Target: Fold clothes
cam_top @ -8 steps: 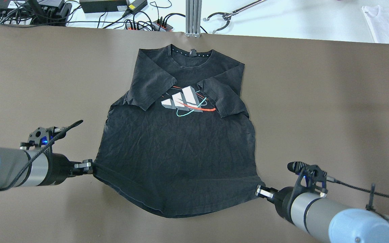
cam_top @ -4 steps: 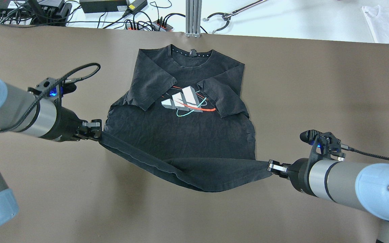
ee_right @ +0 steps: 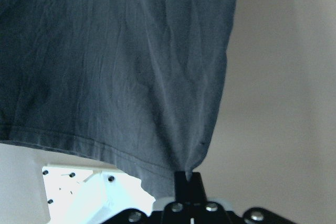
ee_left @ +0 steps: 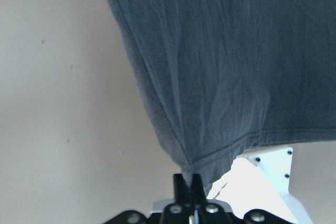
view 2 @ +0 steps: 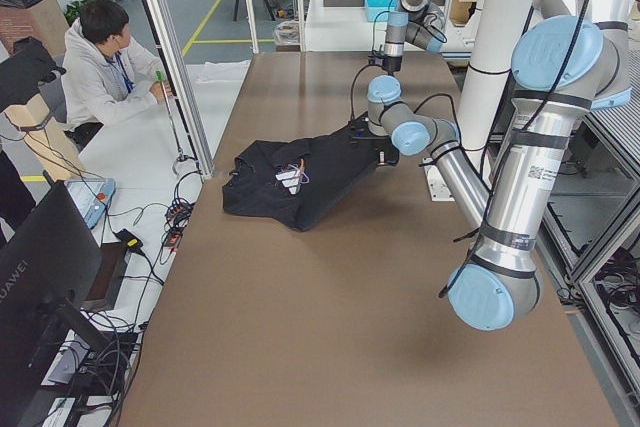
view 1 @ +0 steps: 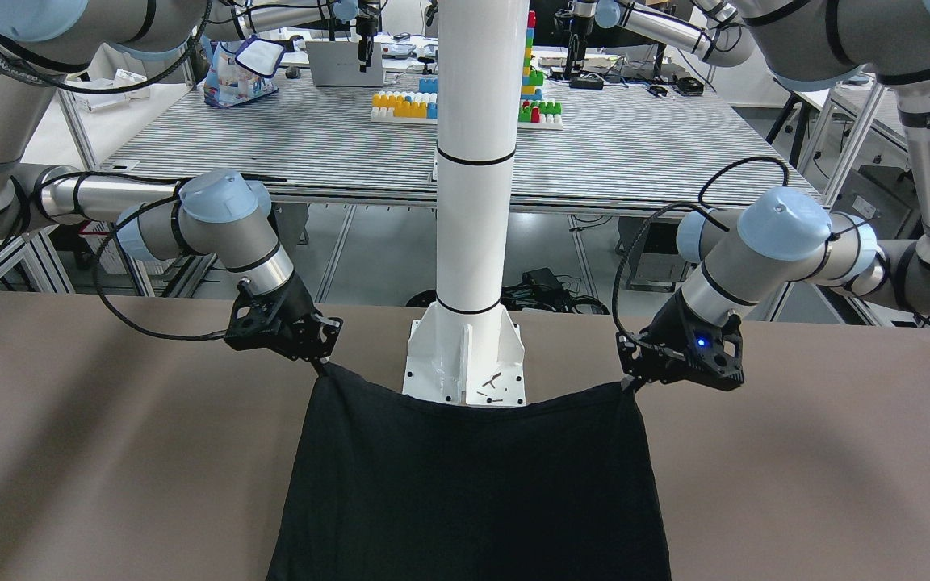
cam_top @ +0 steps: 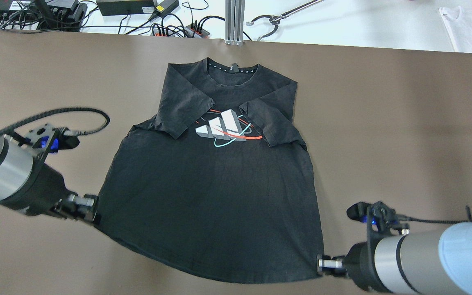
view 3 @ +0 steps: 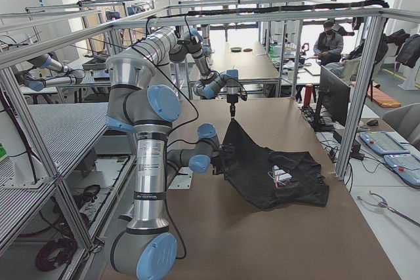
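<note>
Clothes [cam_top: 211, 196] btm corners pinched: left claw [cam_top: 94, 208]; right claw [cam_top: 321, 262] (hem aloft)

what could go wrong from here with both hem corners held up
The left claw and right claw each pinch only a small tip of the shirt hem, so a corner might slip out. The hem sags between them, so the fold may land uneven. Pulling could also undo the folded-in sleeves.

Spread wide, left tool [cam_top: 93, 208] and right tool [cam_top: 321, 262] each pinch closed on a corner of the clothes [cam_top: 211, 196].
</note>
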Controlling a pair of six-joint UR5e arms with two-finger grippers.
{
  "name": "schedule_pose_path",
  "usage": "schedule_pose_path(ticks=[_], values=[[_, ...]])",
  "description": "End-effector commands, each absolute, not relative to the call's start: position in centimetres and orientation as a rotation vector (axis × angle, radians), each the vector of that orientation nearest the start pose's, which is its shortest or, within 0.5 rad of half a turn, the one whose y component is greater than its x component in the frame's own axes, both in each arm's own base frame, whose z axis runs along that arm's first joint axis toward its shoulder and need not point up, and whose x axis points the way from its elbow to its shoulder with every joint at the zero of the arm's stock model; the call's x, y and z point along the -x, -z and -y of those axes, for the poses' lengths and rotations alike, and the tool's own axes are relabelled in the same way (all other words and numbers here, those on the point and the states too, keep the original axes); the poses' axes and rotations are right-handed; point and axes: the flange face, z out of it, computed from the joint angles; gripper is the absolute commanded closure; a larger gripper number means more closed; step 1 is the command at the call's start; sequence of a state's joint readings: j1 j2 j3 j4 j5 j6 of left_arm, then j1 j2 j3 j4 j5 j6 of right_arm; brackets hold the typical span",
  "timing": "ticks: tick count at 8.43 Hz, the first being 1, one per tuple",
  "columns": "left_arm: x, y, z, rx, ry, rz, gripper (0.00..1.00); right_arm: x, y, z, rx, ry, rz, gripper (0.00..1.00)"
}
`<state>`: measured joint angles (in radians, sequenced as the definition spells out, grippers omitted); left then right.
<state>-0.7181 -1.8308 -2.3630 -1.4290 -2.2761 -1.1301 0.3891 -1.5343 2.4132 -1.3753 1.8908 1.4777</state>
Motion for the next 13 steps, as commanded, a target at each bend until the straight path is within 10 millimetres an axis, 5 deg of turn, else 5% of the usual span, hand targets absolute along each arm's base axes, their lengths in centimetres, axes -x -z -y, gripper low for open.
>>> schedule_pose_path(ticks=[1,3,4,6,9,11,13], values=[[-27.0,-19.9,25.5,0.142,-0.228,-1.107,1.00,36.6,-23.8,16.6,0.082,0.079,1.094,1.00],[-27.0,-19.7,25.4,0.138,-0.229,-1.110,1.00,34.7,-22.2,15.5,0.082,0.089,1.068,1.00],[-26.8,-19.8,26.3,0.118,-0.204,-1.106,1.00,33.6,-21.7,16.2,0.070,0.063,1.036,1.00],[-27.6,-20.0,29.6,0.010,-0.113,-1.059,1.00,34.6,-22.9,19.1,-0.023,-0.032,0.993,1.00],[-30.1,-19.5,40.4,-0.048,0.046,-1.005,1.00,35.4,-26.1,27.9,-0.136,-0.230,0.924,1.00],[-29.2,-19.2,46.6,-0.073,0.143,-0.976,1.00,34.5,-27.9,32.8,-0.179,-0.331,0.894,1.00],[-28.8,-19.0,53.4,-0.090,0.197,-0.932,1.00,34.2,-27.5,36.2,-0.211,-0.391,0.893,1.00]])
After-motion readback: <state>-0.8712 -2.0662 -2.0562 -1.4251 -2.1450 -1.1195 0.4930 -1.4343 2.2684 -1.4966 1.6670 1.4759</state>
